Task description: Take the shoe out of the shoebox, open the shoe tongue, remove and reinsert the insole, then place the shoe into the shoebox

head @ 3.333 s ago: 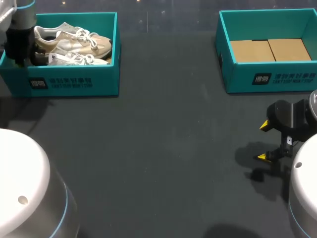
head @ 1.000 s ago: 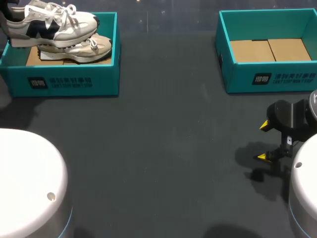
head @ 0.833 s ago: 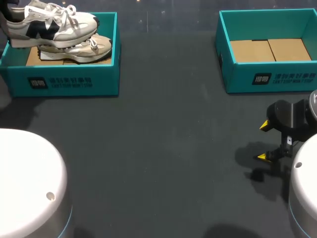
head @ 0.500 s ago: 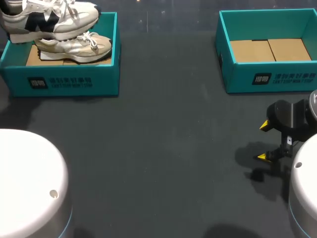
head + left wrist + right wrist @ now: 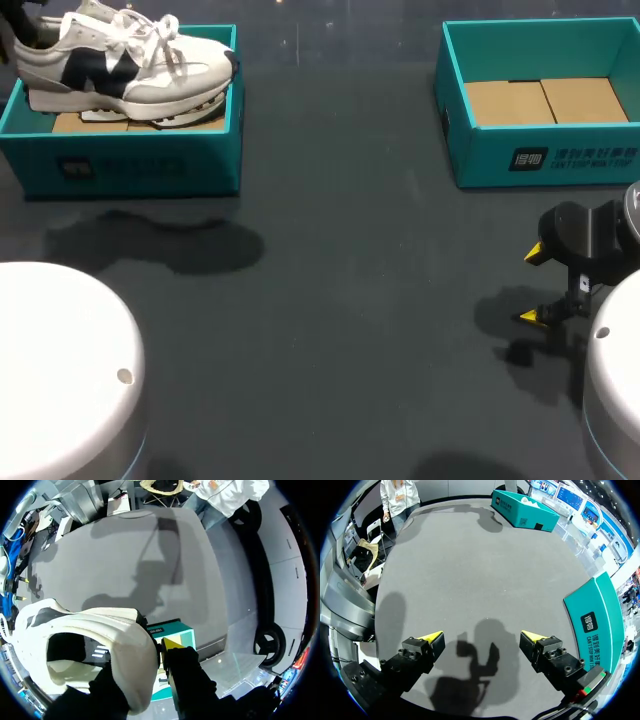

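One shoe [image 5: 125, 68] clamped at the heel collar by the left gripper [image 5: 156, 649], hanging sole-down above the left shoebox [image 5: 130, 165], not yet over open surface [image 5: 340, 280]. Runs lengthwise straight out from that gripper, toe pointing toward the right gripper [image 5: 535, 285]. Right gripper: spread wide, empty, low over the surface, well apart from the toe. Likely next: carry toe-first toward the middle, within the right gripper's reach for the tongue.

Head view: gives the shoe's full side and heading, almost nothing of the left gripper. Left wrist view: gives the heel opening right at the gripper, one yellow tip outside the collar, the other finger hidden by the shoe. Right wrist view: only bare surface between wide tips.
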`<action>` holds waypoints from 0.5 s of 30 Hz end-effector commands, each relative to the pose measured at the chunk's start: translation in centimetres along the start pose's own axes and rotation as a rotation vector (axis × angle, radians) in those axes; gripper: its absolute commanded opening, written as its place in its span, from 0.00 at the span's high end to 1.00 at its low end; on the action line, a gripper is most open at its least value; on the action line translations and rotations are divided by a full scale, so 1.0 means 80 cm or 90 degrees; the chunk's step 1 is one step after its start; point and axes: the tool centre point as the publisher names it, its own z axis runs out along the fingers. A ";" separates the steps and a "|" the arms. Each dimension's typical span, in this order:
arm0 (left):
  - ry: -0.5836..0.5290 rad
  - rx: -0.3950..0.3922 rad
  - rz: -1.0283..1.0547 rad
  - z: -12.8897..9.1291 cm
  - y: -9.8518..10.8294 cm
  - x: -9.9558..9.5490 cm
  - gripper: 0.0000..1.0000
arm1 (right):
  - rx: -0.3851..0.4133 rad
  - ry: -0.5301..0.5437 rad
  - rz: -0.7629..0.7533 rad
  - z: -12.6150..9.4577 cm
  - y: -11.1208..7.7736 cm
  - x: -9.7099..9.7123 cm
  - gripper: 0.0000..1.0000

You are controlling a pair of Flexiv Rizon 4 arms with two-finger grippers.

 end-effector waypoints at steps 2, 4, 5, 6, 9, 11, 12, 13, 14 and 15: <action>-0.001 -0.040 0.001 -0.001 -0.019 0.001 1.00 | 0.002 -0.002 0.000 -0.001 0.000 0.003 0.00; -0.001 -0.040 0.001 -0.001 -0.019 0.001 1.00 | 0.002 -0.002 0.000 -0.001 0.000 0.003 0.00; -0.001 -0.040 0.001 -0.001 -0.019 0.001 1.00 | 0.002 -0.002 0.000 -0.001 0.000 0.003 0.00; -0.001 -0.040 0.001 -0.001 -0.019 0.001 1.00 | 0.002 -0.002 0.000 -0.001 0.000 0.003 0.00; -0.001 -0.040 0.001 -0.001 -0.019 0.001 1.00 | 0.002 -0.002 0.000 -0.001 0.000 0.003 0.00; 0.018 -0.023 0.005 0.007 -0.030 -0.014 1.00 | 0.002 -0.002 0.000 -0.001 0.000 0.003 0.00; 0.017 -0.011 0.020 0.010 -0.035 -0.023 1.00 | 0.002 -0.002 0.000 -0.001 0.000 0.003 0.00; 0.024 -0.001 0.029 0.014 -0.042 -0.034 1.00 | 0.002 -0.002 0.000 -0.001 0.000 0.003 0.00; 0.036 0.000 0.027 0.018 -0.048 -0.046 1.00 | 0.002 -0.002 0.000 -0.001 0.000 0.003 0.00; 0.039 0.012 0.040 0.022 -0.053 -0.057 1.00 | 0.002 -0.002 0.000 -0.001 0.000 0.003 0.00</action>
